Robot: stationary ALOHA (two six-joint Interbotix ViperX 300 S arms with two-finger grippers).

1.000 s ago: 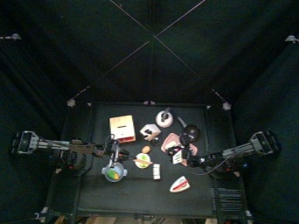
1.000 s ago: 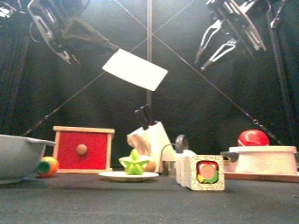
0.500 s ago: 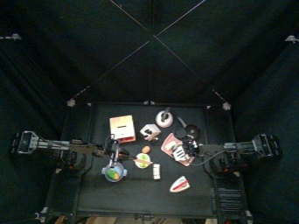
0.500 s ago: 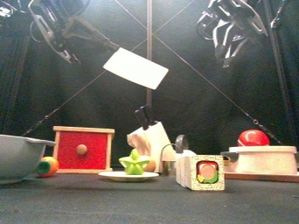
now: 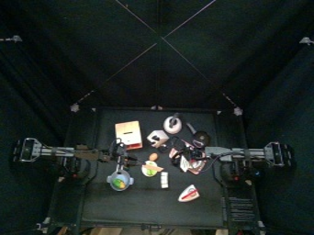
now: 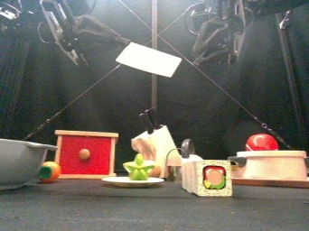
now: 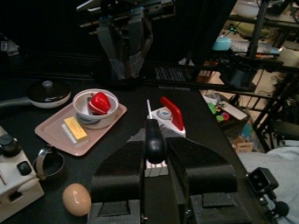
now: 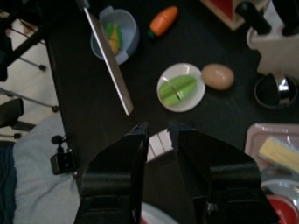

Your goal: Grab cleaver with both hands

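The cleaver [image 6: 150,60] hangs in the air high above the worktop [image 6: 145,212], its pale blade tilted, the low corner toward 4 o'clock in the front view. The left gripper [image 7: 155,163] pinches the black handle between its jaws; the left wrist view looks straight along the blade's edge, which runs away toward 12 o'clock. The left arm [image 6: 60,32] comes down from the upper left at a slant, its wrist bent toward the middle. The right arm [image 6: 218,27] hangs at about 2 o'clock of the blade, folded in close, its gripper [image 8: 156,131] pointing down with jaws spread and nothing between them. In the right wrist view the cleaver shows as a thin pale strip just beyond the fingertips, apart from them, though how near is hard to judge from this angle. Below, on the worktop, stand a red box [image 6: 87,155], a plate [image 6: 133,180] and a pink tray [image 6: 276,164].
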